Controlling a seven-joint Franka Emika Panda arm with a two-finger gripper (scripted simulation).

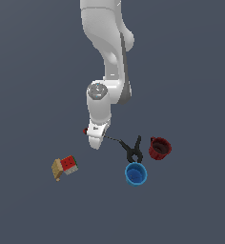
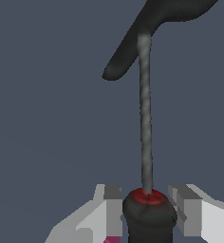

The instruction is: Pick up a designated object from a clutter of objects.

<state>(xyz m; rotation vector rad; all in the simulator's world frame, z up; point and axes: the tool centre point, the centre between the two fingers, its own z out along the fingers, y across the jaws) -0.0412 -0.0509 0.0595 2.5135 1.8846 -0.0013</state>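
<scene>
The screwdriver point(image 2: 145, 118) lies on the grey floor, its thin dark shaft point(image 1: 112, 138) pointing at the black clamp point(image 1: 133, 150), whose arm point(image 2: 133, 42) the tip reaches. My gripper point(image 2: 149, 211) is low over the floor point(image 1: 95, 141), and its two fingers point(image 2: 113, 209) press the sides of the red-and-black handle point(image 2: 148, 213). A bit of the pink block point(image 2: 111, 240) shows beside one finger. The rest of the clutter lies around: a blue cup point(image 1: 135, 173), a dark red mug point(image 1: 159, 148), a colourful puzzle cube point(image 1: 69, 164) and a tan box point(image 1: 56, 169).
The white arm point(image 1: 107, 57) comes down from the top of the exterior view. Clamp, cup and mug crowd together on the exterior view's right of the gripper. Cube and box sit together at the exterior view's lower left.
</scene>
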